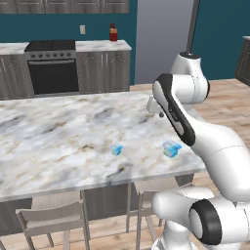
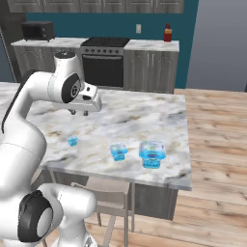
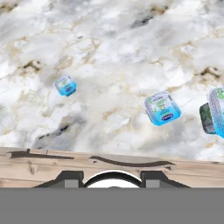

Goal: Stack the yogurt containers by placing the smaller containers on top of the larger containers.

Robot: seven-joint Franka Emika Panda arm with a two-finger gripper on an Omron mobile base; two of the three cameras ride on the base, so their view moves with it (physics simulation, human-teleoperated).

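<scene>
The smaller container, a tiny light-blue cup [image 2: 72, 141] [image 1: 116, 149] [image 3: 65, 85], stands on the marble counter near its front edge. To its right stands the larger container, a boxy light-blue tub [image 2: 118, 152] [image 1: 171, 148] [image 3: 162, 108] with a greenish patch on its pale lid. My gripper [image 2: 79, 113] [image 1: 157, 112] [image 3: 113, 177] hangs well above the counter, about midway between the two containers. Its fingers are apart and hold nothing.
A bigger blue tub [image 2: 152, 153] [image 3: 217, 111] stands right of the boxy one, close to the counter's front right corner. Chairs [image 1: 53, 217] are tucked under the counter's front edge [image 2: 120, 174]. A stove [image 1: 52, 68] and a red bottle [image 1: 113, 33] are at the back wall.
</scene>
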